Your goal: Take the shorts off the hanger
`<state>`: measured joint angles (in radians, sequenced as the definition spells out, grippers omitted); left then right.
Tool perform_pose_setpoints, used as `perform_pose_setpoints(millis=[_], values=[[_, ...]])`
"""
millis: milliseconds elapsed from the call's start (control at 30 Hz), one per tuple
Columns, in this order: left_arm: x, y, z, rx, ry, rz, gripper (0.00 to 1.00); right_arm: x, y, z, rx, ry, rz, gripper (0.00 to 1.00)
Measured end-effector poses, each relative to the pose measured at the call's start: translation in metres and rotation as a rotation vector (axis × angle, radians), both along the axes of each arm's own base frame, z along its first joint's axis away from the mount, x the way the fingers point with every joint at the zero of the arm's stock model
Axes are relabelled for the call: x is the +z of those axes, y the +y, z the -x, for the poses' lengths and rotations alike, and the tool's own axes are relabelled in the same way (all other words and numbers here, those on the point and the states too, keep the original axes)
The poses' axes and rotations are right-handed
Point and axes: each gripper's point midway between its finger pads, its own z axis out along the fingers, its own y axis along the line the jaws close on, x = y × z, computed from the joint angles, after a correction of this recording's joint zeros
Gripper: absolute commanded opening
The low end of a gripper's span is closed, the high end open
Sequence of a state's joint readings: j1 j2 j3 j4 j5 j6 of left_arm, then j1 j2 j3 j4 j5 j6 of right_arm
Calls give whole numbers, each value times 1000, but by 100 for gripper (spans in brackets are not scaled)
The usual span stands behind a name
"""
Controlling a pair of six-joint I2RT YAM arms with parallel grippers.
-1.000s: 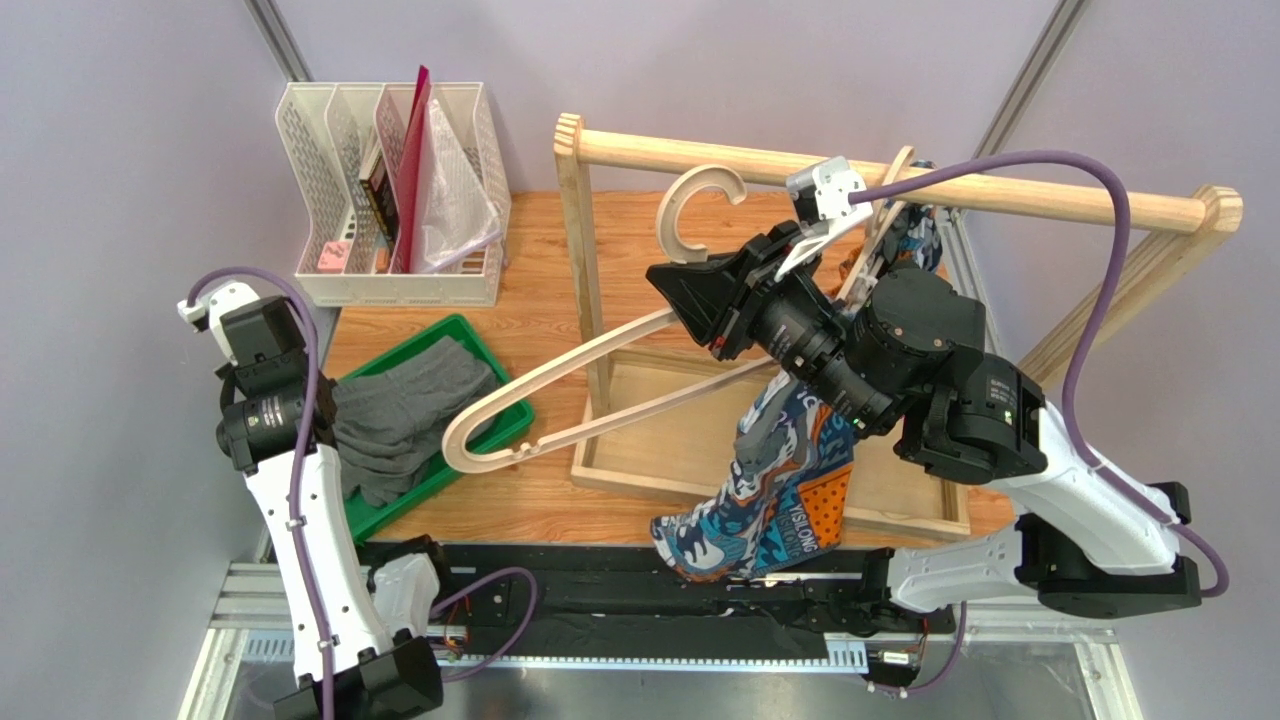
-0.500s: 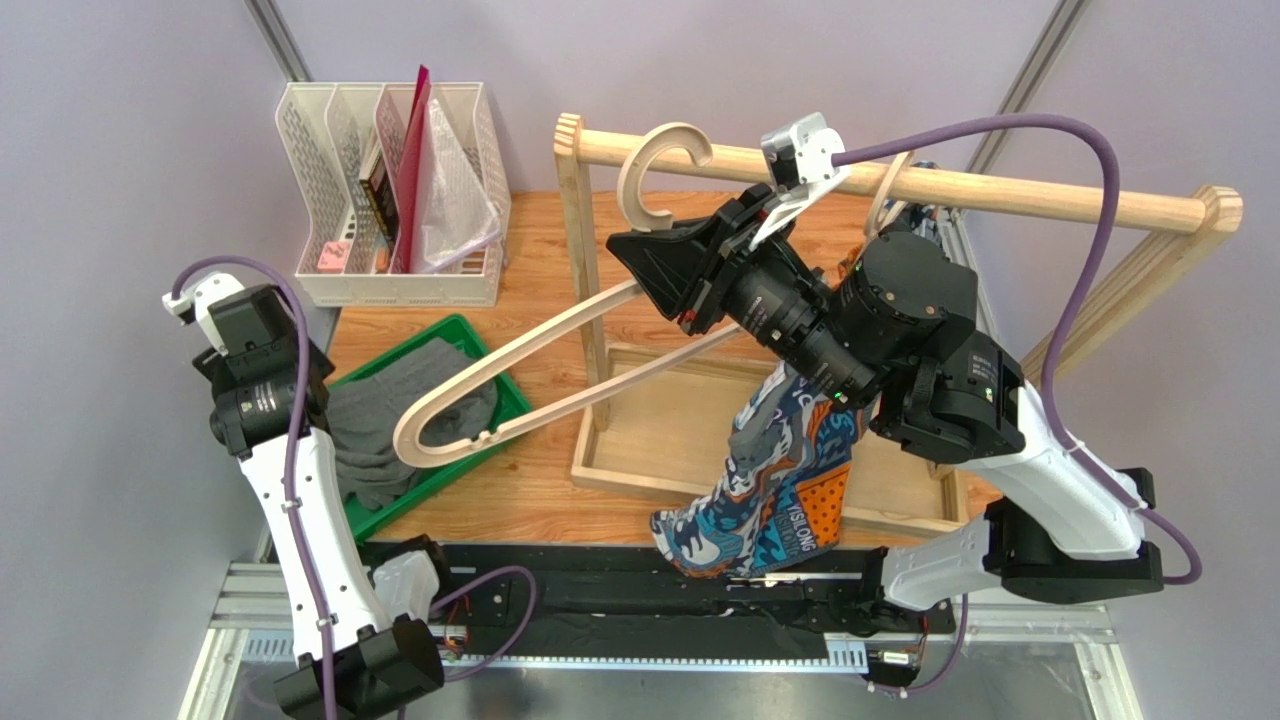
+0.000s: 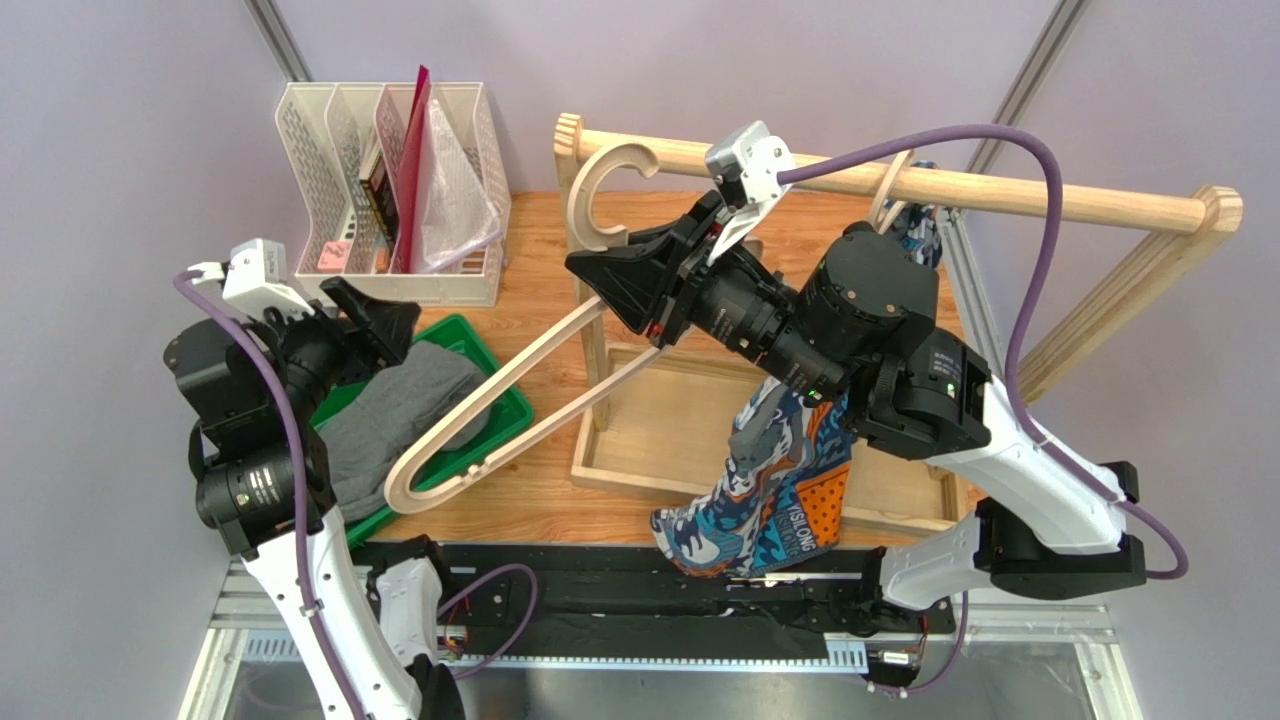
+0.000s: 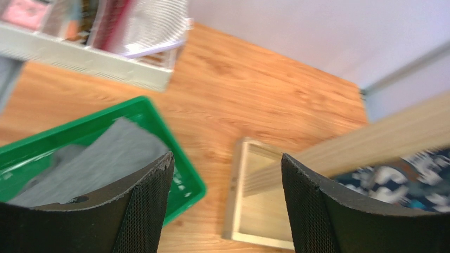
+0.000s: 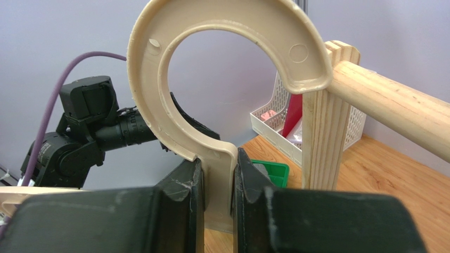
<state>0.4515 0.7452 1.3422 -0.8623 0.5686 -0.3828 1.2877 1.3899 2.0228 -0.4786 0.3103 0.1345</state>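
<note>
Below gaping left end effector (image 4: 227, 158) lie grey shorts (image 4: 100, 163); right end effector (image 5: 216, 174) pinches hanger (image 5: 148, 89).

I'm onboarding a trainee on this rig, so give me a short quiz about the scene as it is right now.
1. True or false: the right gripper is shut on the hanger.
2. Fill in: the left gripper is ___.
3. The grey shorts lie: A on the hanger, B in the green tray, C in the left gripper.

Key: 1 true; 2 open; 3 B.
</note>
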Motion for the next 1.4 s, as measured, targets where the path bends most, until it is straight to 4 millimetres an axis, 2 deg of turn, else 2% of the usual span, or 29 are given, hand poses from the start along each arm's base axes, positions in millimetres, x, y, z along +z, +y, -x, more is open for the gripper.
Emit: perform_pose_setpoints(millis=[33,133,233,467,533,667,833,933,1133,1300,1400], values=[[3,-3,1,-16,-8,4,78,0,1,0,3,-4,1,0],[31,-35,12,-162,-84,16,78,0,6,1,19,-28,7,0],[57,-57,24,-267,-165,25,77,-1,10,1,27,-42,14,0],[101,-88,44,-425,-286,88,77,-9,20,1,46,-68,44,0],[113,-97,53,-475,-319,90,77,-12,24,2,55,-78,56,0],[138,-123,87,-642,-399,78,77,-21,28,1,58,-104,84,0],[143,-146,124,-857,-428,90,77,-43,29,-3,46,-131,152,0],[141,-154,136,-954,-420,108,76,-48,28,-5,33,-149,175,0],[123,-158,127,-1011,-336,164,65,-42,17,-8,2,-186,170,0],[119,-161,120,-1021,-297,201,65,-33,10,-14,-44,-193,148,0],[122,-160,124,-1001,-311,199,64,-34,8,-18,-72,-186,149,0]])
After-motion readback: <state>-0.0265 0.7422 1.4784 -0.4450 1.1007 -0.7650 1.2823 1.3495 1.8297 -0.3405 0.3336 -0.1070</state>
